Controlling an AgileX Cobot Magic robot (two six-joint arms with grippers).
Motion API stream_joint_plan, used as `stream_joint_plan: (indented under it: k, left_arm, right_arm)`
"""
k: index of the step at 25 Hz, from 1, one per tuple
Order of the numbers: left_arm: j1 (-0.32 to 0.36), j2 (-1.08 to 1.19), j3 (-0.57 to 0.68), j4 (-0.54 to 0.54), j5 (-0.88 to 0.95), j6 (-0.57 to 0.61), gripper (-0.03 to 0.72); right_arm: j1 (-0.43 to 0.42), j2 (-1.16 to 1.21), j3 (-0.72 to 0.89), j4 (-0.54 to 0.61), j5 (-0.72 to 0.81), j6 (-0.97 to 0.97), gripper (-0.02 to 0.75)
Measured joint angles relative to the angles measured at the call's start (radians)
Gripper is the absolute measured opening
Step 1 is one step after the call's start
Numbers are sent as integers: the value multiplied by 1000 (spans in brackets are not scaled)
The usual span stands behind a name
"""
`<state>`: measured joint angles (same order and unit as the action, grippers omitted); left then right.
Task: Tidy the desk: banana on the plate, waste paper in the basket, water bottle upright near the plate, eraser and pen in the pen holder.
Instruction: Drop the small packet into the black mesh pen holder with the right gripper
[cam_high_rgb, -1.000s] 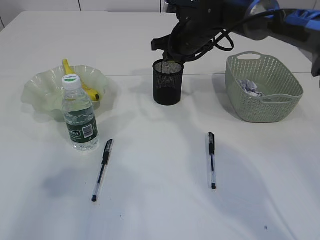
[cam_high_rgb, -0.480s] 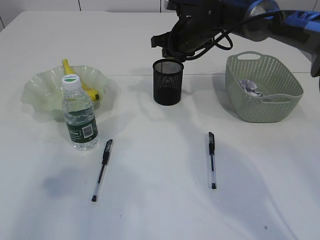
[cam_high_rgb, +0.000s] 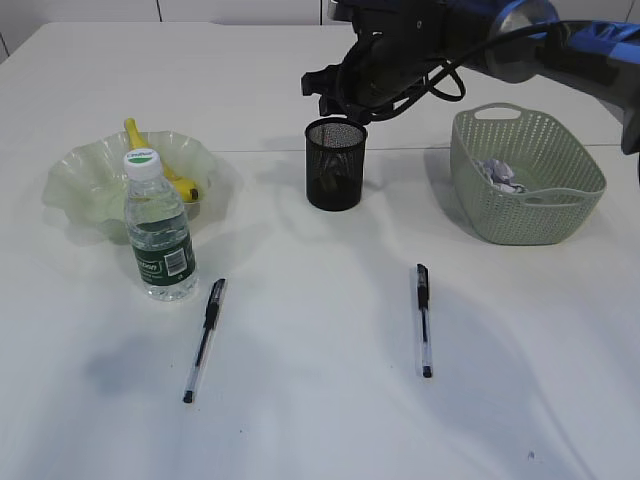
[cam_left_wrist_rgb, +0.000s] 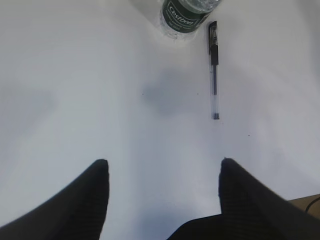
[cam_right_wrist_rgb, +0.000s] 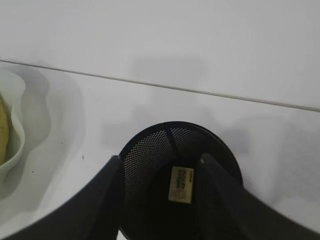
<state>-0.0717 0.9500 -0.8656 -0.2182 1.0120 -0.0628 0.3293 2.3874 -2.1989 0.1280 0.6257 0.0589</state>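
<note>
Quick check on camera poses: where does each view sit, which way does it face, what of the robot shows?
Exterior: in front of the table, slanting down; right arm over the pen holder.
Left wrist: above the table, looking down past open jaws of the left gripper at the left pen and bottle.
Right wrist: slanting down between the right gripper's jaws into the holder, eraser inside.
Shared: holder in exterior and right wrist; bottle, left pen in exterior and left wrist.

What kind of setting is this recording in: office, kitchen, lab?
Probably a lab tabletop staged as an office desk: a bare white table holding a mesh pen holder, two loose pens and a small waste basket.
</note>
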Motion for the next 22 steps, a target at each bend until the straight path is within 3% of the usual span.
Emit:
stream_joint_plan:
  k: [7, 16, 22]
  left_arm:
    - [0, 0, 0, 0, 0, 0, 484]
    - [0, 0, 0, 0, -11, 0, 484]
    - [0, 0, 0, 0, -20, 0, 484]
  right_arm:
    - [0, 0, -98, -4, 138, -1, 350]
    - [0, 0, -323, -73, 498, 12, 350]
    - [0, -32, -339, -110, 621, 19, 350]
